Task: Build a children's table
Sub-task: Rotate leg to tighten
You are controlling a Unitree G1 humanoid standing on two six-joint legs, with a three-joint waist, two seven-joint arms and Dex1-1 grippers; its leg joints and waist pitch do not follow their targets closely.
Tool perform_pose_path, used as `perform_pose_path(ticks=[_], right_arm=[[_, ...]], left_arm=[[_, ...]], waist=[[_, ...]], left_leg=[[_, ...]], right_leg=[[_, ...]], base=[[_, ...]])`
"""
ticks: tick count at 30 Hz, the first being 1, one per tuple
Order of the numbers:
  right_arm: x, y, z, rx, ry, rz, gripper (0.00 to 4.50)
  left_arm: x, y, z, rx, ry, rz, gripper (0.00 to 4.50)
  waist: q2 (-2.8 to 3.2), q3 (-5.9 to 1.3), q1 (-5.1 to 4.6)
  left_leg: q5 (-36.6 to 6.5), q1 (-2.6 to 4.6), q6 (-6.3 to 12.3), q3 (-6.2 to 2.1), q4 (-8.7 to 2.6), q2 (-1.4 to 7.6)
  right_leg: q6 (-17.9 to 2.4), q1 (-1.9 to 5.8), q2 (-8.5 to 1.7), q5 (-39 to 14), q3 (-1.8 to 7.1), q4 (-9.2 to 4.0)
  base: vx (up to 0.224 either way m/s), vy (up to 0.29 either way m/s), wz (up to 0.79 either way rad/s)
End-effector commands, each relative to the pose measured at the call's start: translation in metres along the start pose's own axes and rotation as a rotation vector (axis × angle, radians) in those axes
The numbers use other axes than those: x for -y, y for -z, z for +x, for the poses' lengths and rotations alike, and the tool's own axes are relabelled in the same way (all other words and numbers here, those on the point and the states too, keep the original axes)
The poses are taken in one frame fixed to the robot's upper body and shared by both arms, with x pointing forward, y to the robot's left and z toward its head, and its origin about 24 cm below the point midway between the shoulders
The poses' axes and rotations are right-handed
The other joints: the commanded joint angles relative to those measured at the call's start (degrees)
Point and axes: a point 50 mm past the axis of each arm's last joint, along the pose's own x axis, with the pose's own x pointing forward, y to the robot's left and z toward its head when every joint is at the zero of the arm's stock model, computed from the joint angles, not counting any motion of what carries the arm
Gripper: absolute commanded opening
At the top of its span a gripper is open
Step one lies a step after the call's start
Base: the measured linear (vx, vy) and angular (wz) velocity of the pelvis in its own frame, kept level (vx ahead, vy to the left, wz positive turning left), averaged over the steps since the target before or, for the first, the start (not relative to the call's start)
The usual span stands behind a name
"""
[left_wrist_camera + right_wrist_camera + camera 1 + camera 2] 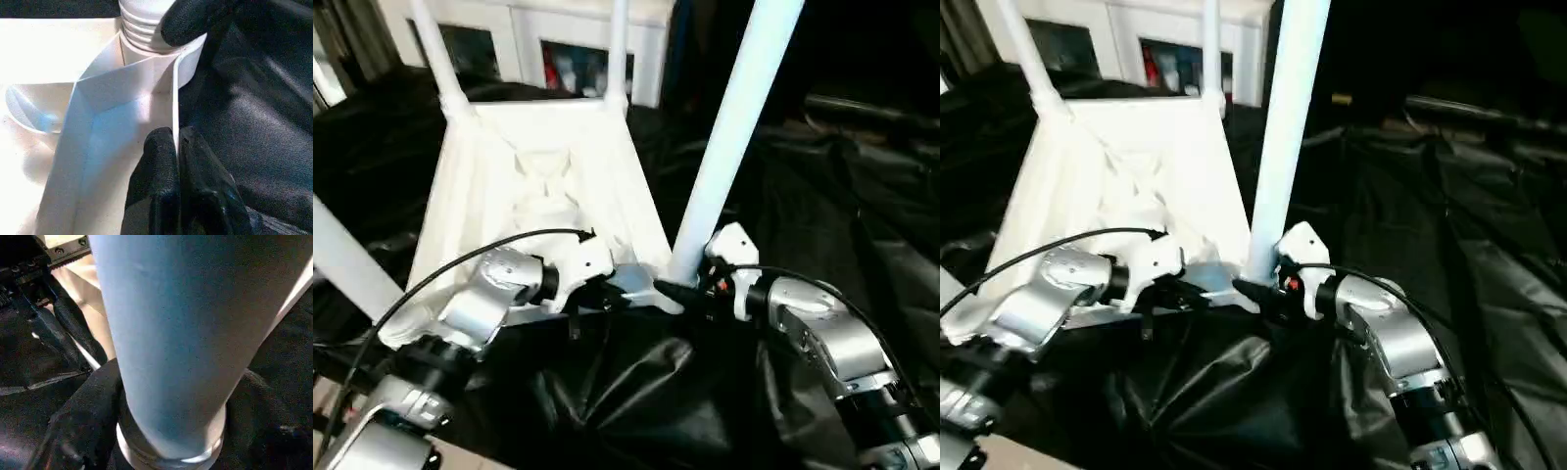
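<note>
The children's table lies upside down on black cloth, its white ribbed top (pixel 489 196) facing up. Two legs (pixel 435 49) stand in the far corner sockets, and another leg (pixel 347 259) rises at the near left. My left gripper (pixel 628 286) is shut on the thin rim wall (pixel 122 83) of the top, right beside the near right corner. A long white leg (pixel 734 127) stands in that corner's socket. My right gripper (pixel 683 284) sits around the base of this leg (pixel 166 347), just above its ribbed end (pixel 142 24).
White cabinets (pixel 538 39) stand behind the table. Crumpled black cloth (pixel 636 392) covers the ground in front and to the right, with dark bulky shapes (pixel 871 108) at the far right. A black cable (pixel 460 259) arcs over my left forearm.
</note>
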Motion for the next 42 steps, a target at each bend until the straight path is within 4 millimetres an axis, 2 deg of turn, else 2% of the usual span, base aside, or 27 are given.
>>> perform_pose_path(ticks=[1,2,4,6,9,13,14,15,16,17,18,19,20,22,24,25,27,31,33,35,37,38,39,40,41,42], right_arm=[[-0.004,0.007,0.0,-0.018,0.0,0.036,2.73],[-0.006,0.008,0.0,-0.019,0.005,0.043,2.69],[-0.006,0.009,0.001,-0.019,0.01,0.046,2.69],[-0.008,0.01,0.002,-0.013,0.039,0.058,2.67],[-0.008,0.01,0.008,0.004,0.114,0.08,2.66],[-0.003,0.01,0.023,0.029,0.34,0.165,2.66],[0.0,0.01,0.027,0.033,0.411,0.202,2.66],[0.001,0.011,0.032,0.032,0.481,0.247,2.66],[0.001,0.011,0.032,0.032,0.481,0.247,2.66],[0.001,0.011,0.043,0.026,0.55,0.294,3.21],[-0.001,0.008,0.049,0.028,0.553,0.286,3.35],[-0.004,0.005,0.054,0.042,0.545,0.288,3.35],[-0.005,0.004,0.055,0.049,0.54,0.289,3.45],[-0.007,-0.002,0.057,0.069,0.519,0.28,3.62],[-0.007,-0.004,0.056,0.073,0.507,0.262,3.74],[-0.007,-0.004,0.056,0.073,0.507,0.262,3.8],[-0.006,-0.004,0.052,0.073,0.507,0.251,4.14],[0.001,-0.007,0.042,0.08,0.508,0.222,4.3],[0.005,-0.008,0.033,0.079,0.495,0.206,4.41],[0.008,-0.009,0.028,0.076,0.494,0.195,4.41],[0.012,-0.01,0.018,0.068,0.479,0.176,4.41],[0.015,-0.011,0.008,0.06,0.445,0.157,4.41],[0.015,-0.012,0.006,0.058,0.43,0.152,4.41],[0.015,-0.012,0.005,0.058,0.428,0.151,4.41],[0.015,-0.014,-0.003,0.042,0.356,0.114,4.41],[0.015,-0.014,-0.005,0.035,0.332,0.098,4.41]], left_arm=[[0.003,-0.004,0.001,0.053,0.013,-0.012,0.0],[0.004,-0.004,-0.001,0.053,0.009,-0.015,0.0],[0.004,-0.004,-0.002,0.054,0.002,-0.019,0.0],[0.005,-0.004,-0.003,0.063,-0.009,-0.029,0.0],[0.003,-0.006,-0.001,0.068,-0.052,-0.041,0.0],[-0.011,-0.014,0.013,0.079,-0.22,-0.113,0.0],[-0.013,-0.019,0.017,0.094,-0.243,-0.132,0.0],[-0.015,-0.025,0.023,0.108,-0.274,-0.138,0.0],[-0.015,-0.025,0.023,0.108,-0.274,-0.138,0.0],[-0.016,-0.038,0.035,0.141,-0.306,-0.152,0.0],[-0.015,-0.045,0.04,0.162,-0.311,-0.154,0.0],[-0.013,-0.051,0.044,0.18,-0.297,-0.146,0.0],[-0.012,-0.053,0.046,0.187,-0.291,-0.142,0.0],[-0.01,-0.054,0.048,0.183,-0.283,-0.115,0.0],[-0.006,-0.052,0.046,0.184,-0.249,-0.097,0.0],[-0.006,-0.052,0.046,0.184,-0.249,-0.097,0.0],[-0.003,-0.048,0.044,0.173,-0.229,-0.087,0.0],[0.001,-0.038,0.038,0.149,-0.196,-0.075,0.0],[0.003,-0.031,0.033,0.13,-0.185,-0.067,0.0],[0.003,-0.029,0.031,0.126,-0.182,-0.065,0.0],[0.003,-0.024,0.025,0.115,-0.176,-0.056,0.0],[0.003,-0.02,0.019,0.106,-0.161,-0.05,0.0],[0.003,-0.018,0.018,0.104,-0.157,-0.048,0.0],[0.003,-0.018,0.018,0.103,-0.156,-0.047,0.0],[0.005,-0.014,0.011,0.098,-0.135,-0.032,0.0],[0.005,-0.013,0.01,0.098,-0.126,-0.029,0.0]], waist=[[-0.34,-1.82,-0.24],[-0.21,-1.45,-0.34],[-0.3,-1.17,-0.4],[-0.17,-0.49,-0.61],[-0.2,0.03,-0.94],[-0.16,0.49,-1.46],[0.08,0.58,-1.45],[-0.02,0.88,-1.83],[0.07,0.87,-1.93],[0.16,0.97,-2.19],[0.39,1.18,-2.55],[0.43,1.06,-2.74],[0.46,0.94,-2.91],[0.57,0.87,-2.75],[0.66,0.88,-2.51],[0.56,0.92,-2.48],[0.71,0.8,-2.33],[0.48,0.4,-2.02],[0.24,-0.12,-1.9],[0.34,-0.26,-1.64],[-0.07,-1.0,-1.42],[-0.03,-1.01,-1.16],[0.17,-1.7,-1.02],[0.08,-1.81,-0.96],[0.48,-2.24,-0.57],[1.01,-3.09,-0.34]], left_leg=[[-19.11,0.51,1.78,-0.9,-4.73,1.83],[-19.1,0.58,1.74,-0.96,-4.84,1.87],[-19.07,0.63,1.8,-0.93,-4.91,1.88],[-20.47,0.68,1.45,-1.12,-5.13,1.81],[-22.25,0.91,0.77,-1.4,-5.31,1.71],[-22.54,1.04,-0.18,-1.67,-5.58,1.55],[-23.04,1.18,-0.36,-1.75,-5.58,1.5],[-24.38,1.2,-0.63,-1.87,-5.54,1.29],[-25.4,1.45,-0.85,-2.03,-5.5,1.25],[-26.33,1.47,-0.73,-2.13,-5.57,1.15],[-27.67,1.46,-0.71,-2.41,-5.8,1.17],[-28.32,1.61,-0.79,-2.52,-5.83,1.23],[-27.77,0.8,-0.57,-2.82,-6.4,1.46],[-25.71,0.63,0.23,-2.56,-6.66,1.6],[-23.98,0.77,0.86,-2.13,-6.59,1.58],[-22.99,0.59,1.31,-1.99,-6.62,1.58],[-21.85,0.6,1.58,-1.87,-6.58,1.68],[-18.14,0.61,2.4,-1.32,-6.43,1.7],[-15.9,0.71,2.98,-0.98,-6.12,1.7],[-14.09,0.85,3.5,-0.55,-5.7,1.68],[-10.97,0.68,4.26,-0.19,-5.17,1.49],[-9.44,0.63,4.78,0.03,-4.93,1.57],[-7.11,0.55,5.45,0.19,-4.52,1.55],[-5.68,0.14,5.84,0.2,-4.37,1.37],[-3.48,0.07,6.41,0.22,-4.14,1.35],[-1.76,0.01,6.95,0.13,-3.77,1.31]], right_leg=[[-5.16,1.58,-4.13,-31.78,2.78,-5.32],[-5.15,1.5,-4.27,-32.45,2.83,-5.44],[-5.03,1.43,-4.29,-33.04,2.89,-5.59],[-4.32,1.19,-4.47,-36.83,2.82,-6.02],[-3.15,0.9,-4.61,-40.76,2.65,-6.6],[-2.32,0.85,-4.82,-43.43,2.25,-7.23],[-2.12,0.8,-4.83,-44.09,2.12,-7.44],[-1.56,0.6,-4.79,-45.68,1.81,-7.77],[-1.25,0.54,-4.78,-46.34,1.56,-7.93],[-0.4,0.6,-4.84,-46.46,1.33,-8.2],[-0.26,0.58,-4.78,-45.86,0.99,-8.33],[-0.37,0.7,-4.85,-45.13,0.88,-8.35],[-0.93,1.53,-5.05,-40.97,1.06,-7.79],[-2.03,1.52,-5.19,-37.17,1.72,-7.47],[-3.25,1.14,-5.15,-34.94,2.33,-7.26],[-3.81,1.25,-5.22,-34.36,2.51,-7.1],[-4.3,1.34,-5.32,-33.84,2.67,-7.0],[-5.48,1.66,-5.18,-30.48,2.95,-6.61],[-6.21,1.76,-5.1,-28.84,3.14,-6.34],[-7.31,1.48,-5.04,-26.85,3.4,-5.99],[-8.25,1.99,-4.63,-22.87,3.37,-5.17],[-8.9,1.94,-4.57,-20.54,3.52,-4.73],[-10.04,2.36,-4.45,-16.83,3.53,-4.09],[-10.4,2.73,-4.32,-14.7,3.45,-3.68],[-11.49,2.88,-4.33,-10.78,3.44,-3.1],[-12.89,3.49,-4.13,-5.8,3.28,-2.4]], base=[[0.0,0.0,0.0],[0.0,0.0,0.0],[0.0,0.0,0.0],[0.0,0.0,0.0],[0.0,0.0,0.0],[0.0,0.0,0.0],[0.0,0.0,0.0],[0.0,0.0,0.0],[0.0,0.0,0.0],[0.0,0.0,0.0],[0.0,0.0,0.0],[-0.014,0.051,-0.05],[-0.006,0.062,-0.09],[0.001,0.058,-0.08],[0.0,0.0,0.0],[0.0,0.0,0.0],[0.0,0.0,0.0],[0.0,0.0,0.0],[0.0,0.0,0.0],[0.023,-0.027,0.07],[0.049,-0.055,0.14],[0.054,-0.049,0.11],[0.054,-0.049,0.11],[0.055,-0.039,0.04],[0.0,0.0,0.0],[0.0,0.0,0.0]])
